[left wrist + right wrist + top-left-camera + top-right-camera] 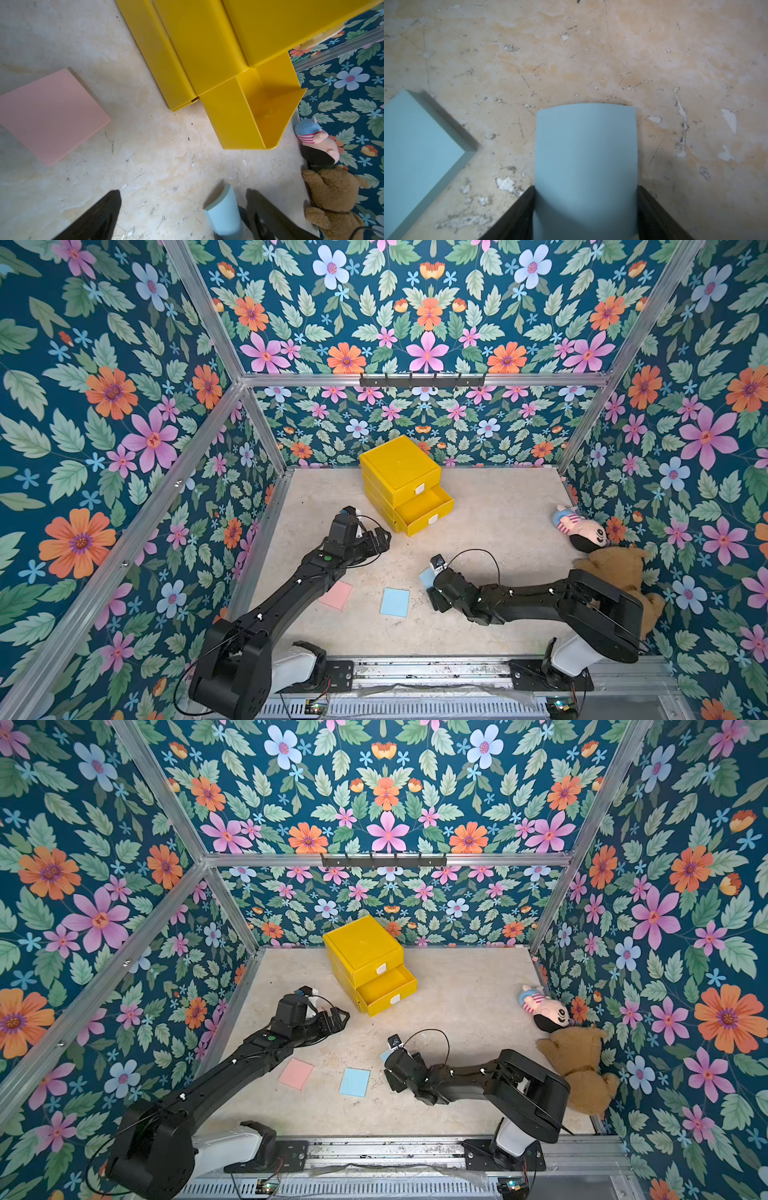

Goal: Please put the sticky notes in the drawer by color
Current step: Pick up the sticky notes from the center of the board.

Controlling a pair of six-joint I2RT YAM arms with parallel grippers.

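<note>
The right gripper (586, 187) has both fingers pressed against the edges of a blue pad (585, 143), which bows between them. A second blue pad (415, 149) lies flat on the table (591, 52) just to its left. The left gripper (184, 192) gapes wide and holds nothing. Just ahead of it stands the yellow cabinet (399, 466) with one drawer (424, 510) pulled out. A pink pad (336, 595) lies to its left.

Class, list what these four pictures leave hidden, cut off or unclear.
- Closed top drawer contents: every view, behind the yellow cabinet walls.
- Bent blue pad: top views, mostly under the right arm; only a corner shows.
- Flat blue pad: right wrist view, cut by the edge.
- Pink pad: left wrist view, corner cut by the edge.
</note>
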